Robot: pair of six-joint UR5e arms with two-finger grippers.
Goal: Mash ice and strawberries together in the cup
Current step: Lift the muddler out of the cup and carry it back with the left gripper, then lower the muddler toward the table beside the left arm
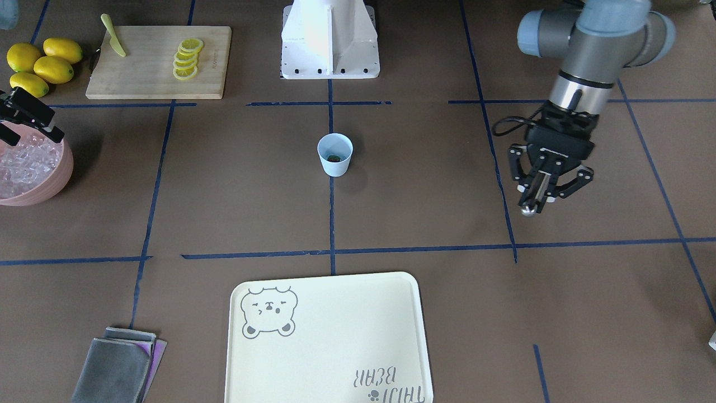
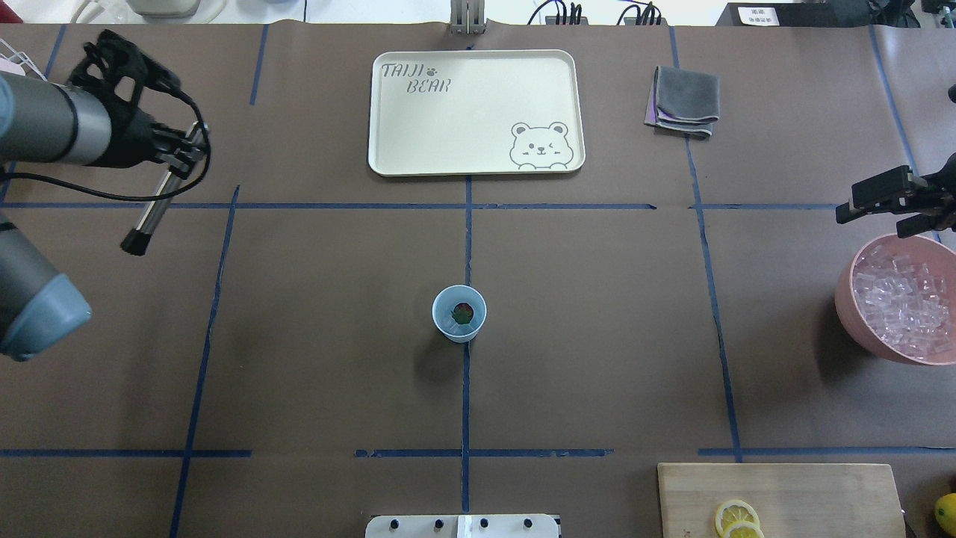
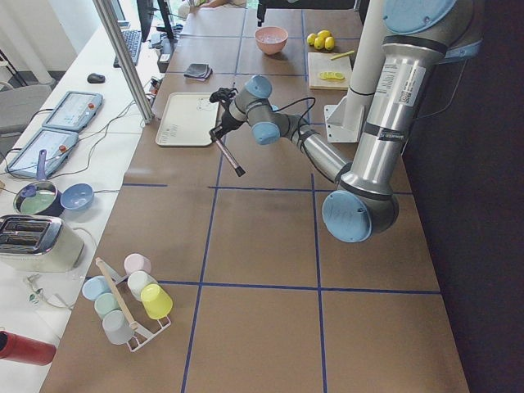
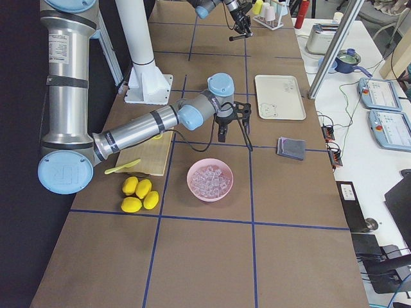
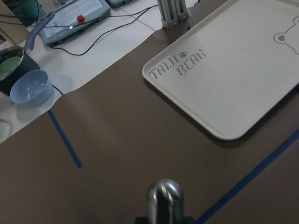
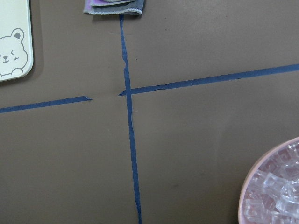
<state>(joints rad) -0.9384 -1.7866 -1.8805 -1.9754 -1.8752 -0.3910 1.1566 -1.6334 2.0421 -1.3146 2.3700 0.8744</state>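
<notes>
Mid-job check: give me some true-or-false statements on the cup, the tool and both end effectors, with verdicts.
1. A strawberry lies in the light blue cup. True.
2. The left end effector holds a metal muddler. True.
3. The muddler is down in the cup. False: it hangs far off to the cup's side.
4. The right end effector grips the pink bowl. False: it is open, beside the bowl.

Bright, even, diffuse light across the bench (image 2: 314, 336). Shadows are soft: in the overhead view the cup (image 2: 459, 336) casts to lower left and the bowl (image 2: 842, 299) casts left. The base (image 1: 330, 39) is blown out at top centre of the front view. In the left wrist view, the rod (image 5: 164, 198) at the bottom edge is out of focus.
</notes>
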